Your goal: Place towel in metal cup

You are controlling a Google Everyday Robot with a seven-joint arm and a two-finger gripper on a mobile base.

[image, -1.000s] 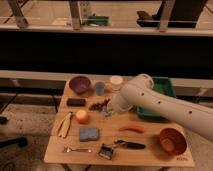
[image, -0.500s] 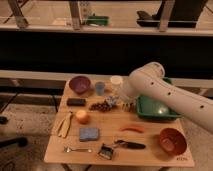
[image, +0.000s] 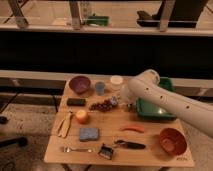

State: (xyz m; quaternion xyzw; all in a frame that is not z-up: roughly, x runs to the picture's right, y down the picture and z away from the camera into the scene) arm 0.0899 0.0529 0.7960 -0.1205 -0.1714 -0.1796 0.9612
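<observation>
The blue folded towel point(image: 88, 133) lies flat on the wooden table point(image: 150, 157), front left of centre. A grey-blue cup point(image: 100, 88) stands upright at the back, between a purple bowl point(image: 80, 84) and a white cup point(image: 116, 81). My white arm point(image: 165, 97) reaches in from the right. Its gripper point(image: 119, 101) is well above the table's middle back, next to the grapes point(image: 102, 105) and just front right of the grey-blue cup. It is mostly hidden by the arm. It is well apart from the towel, and I see nothing in it.
A green tray point(image: 152, 111) lies under the arm at the right. An orange bowl point(image: 172, 141) stands at the front right. A carrot-like piece point(image: 132, 128), a black-handled tool point(image: 131, 145), a black clip point(image: 105, 151), a fork point(image: 77, 149), an orange fruit point(image: 81, 116), a banana point(image: 65, 124) and a black block point(image: 76, 101) lie around the towel.
The arm has shifted over the table at about the same height, and its elbow now bulges up over the green tray. The gripper end stays near the grapes. The towel has not moved.
</observation>
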